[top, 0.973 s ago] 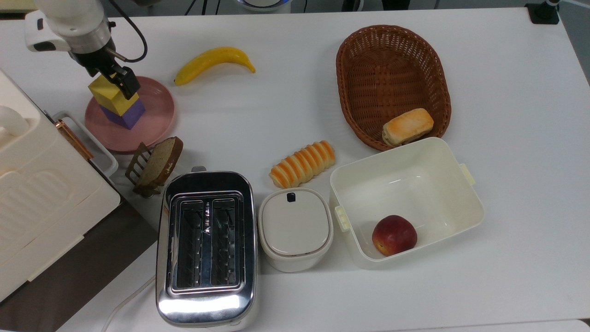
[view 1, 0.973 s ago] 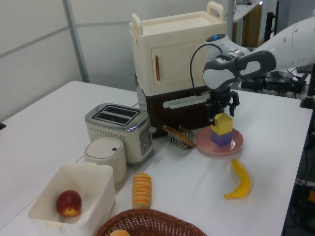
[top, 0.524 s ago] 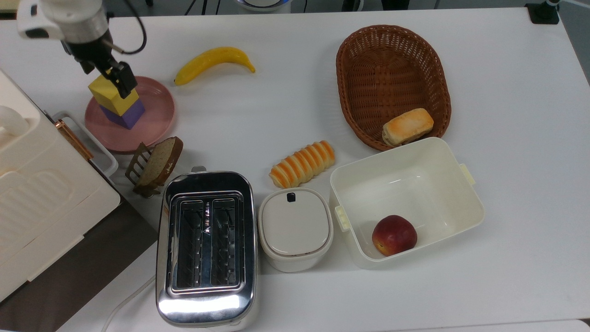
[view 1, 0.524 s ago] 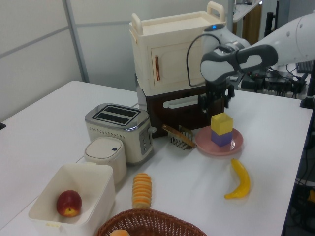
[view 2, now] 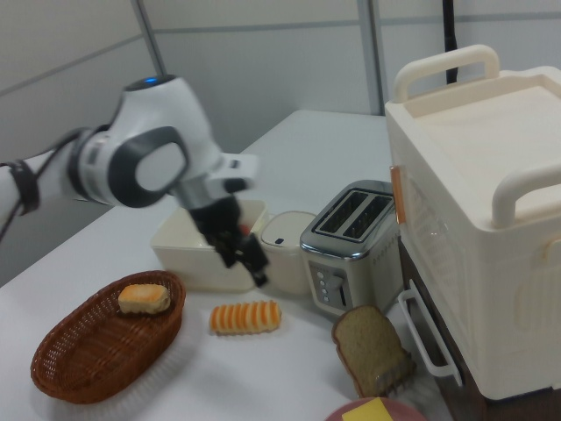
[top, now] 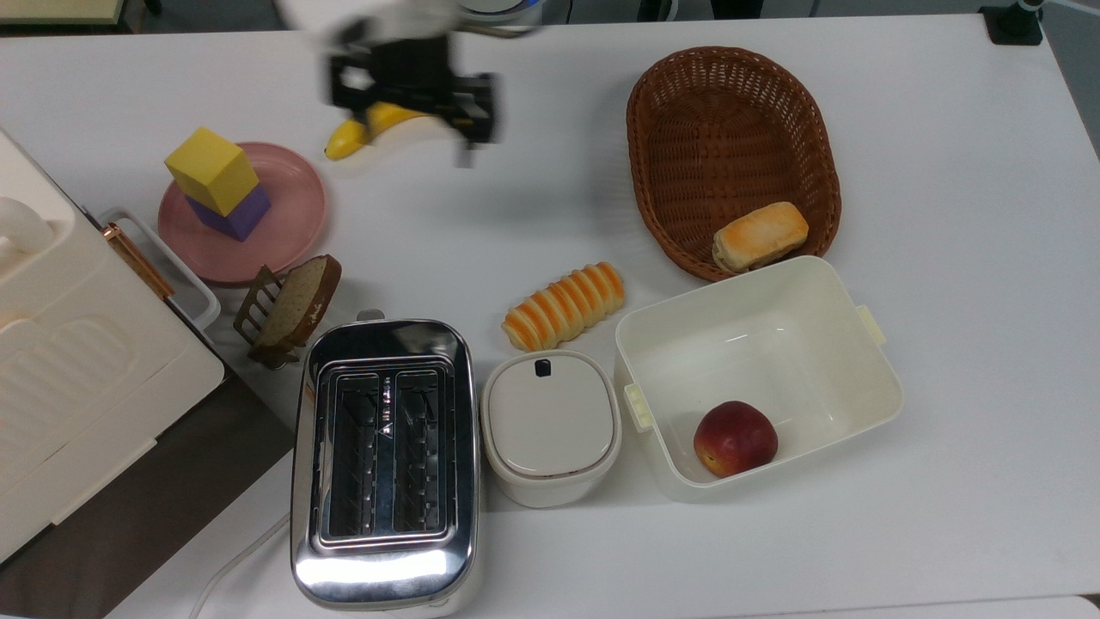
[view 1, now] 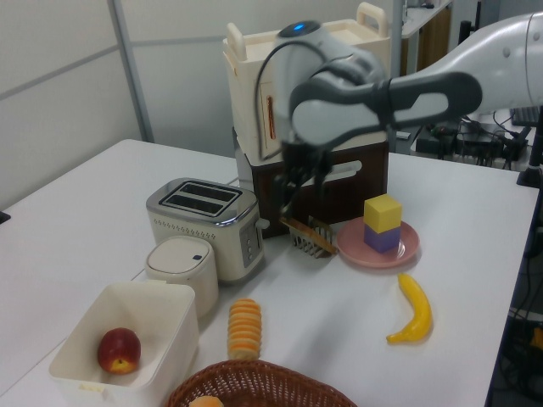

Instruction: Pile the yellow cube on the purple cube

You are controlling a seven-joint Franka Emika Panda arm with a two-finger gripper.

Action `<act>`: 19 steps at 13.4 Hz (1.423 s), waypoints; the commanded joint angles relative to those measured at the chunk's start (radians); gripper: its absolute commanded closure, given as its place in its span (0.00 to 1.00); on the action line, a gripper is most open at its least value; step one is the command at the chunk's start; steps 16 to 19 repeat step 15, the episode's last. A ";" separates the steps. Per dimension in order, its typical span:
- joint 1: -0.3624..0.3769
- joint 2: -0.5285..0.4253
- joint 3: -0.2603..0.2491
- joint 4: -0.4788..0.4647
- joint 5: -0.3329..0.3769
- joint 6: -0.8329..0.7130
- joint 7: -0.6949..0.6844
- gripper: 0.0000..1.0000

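The yellow cube (top: 210, 170) sits on top of the purple cube (top: 241, 215), turned a little against it, on a pink plate (top: 292, 223) at the top view's left. The left view shows the same stack: yellow cube (view 1: 383, 212) over purple cube (view 1: 383, 239). A corner of the yellow cube (view 2: 368, 410) reaches the right view's bottom edge. My gripper (top: 411, 107) is blurred in motion, open and empty, above the banana (top: 348, 137), well to the right of the stack in the top view. The gripper (view 1: 291, 188) hangs high in the left view, and the gripper (view 2: 250, 261) also shows in the right view.
A toast slice in a rack (top: 296, 301), a toaster (top: 387, 456) and a lidded container (top: 550, 421) stand near the plate. A striped bread (top: 563, 305), a basket (top: 730, 86) with a bun, a tub (top: 868, 404) with a peach and a cream cabinet (top: 77, 361) surround them.
The gripper has left the yellow cube, risen and swung quickly to the top view's right, over the banana. The yellow cube stays on the purple cube.
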State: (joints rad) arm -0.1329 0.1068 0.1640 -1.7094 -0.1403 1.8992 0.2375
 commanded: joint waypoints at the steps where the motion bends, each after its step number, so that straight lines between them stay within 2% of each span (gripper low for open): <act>1: 0.116 0.004 -0.024 -0.015 -0.001 -0.020 -0.063 0.00; 3: 0.136 -0.001 -0.038 -0.032 0.002 -0.026 -0.050 0.00; 4: 0.156 -0.004 -0.075 -0.029 0.005 -0.028 -0.049 0.00; 5: 0.189 -0.010 -0.134 -0.026 0.010 -0.028 -0.047 0.00; 6: 0.238 -0.010 -0.218 -0.009 0.014 -0.026 -0.050 0.00; 7: 0.260 -0.010 -0.268 0.023 0.033 -0.026 -0.050 0.00; 8: 0.245 -0.007 -0.268 0.065 0.068 -0.035 -0.050 0.00; 10: 0.213 -0.010 -0.259 0.100 0.094 -0.075 -0.053 0.00; 11: 0.213 -0.016 -0.259 0.103 0.096 -0.113 -0.055 0.00; 19: 0.210 -0.010 -0.262 0.128 0.100 -0.117 -0.061 0.00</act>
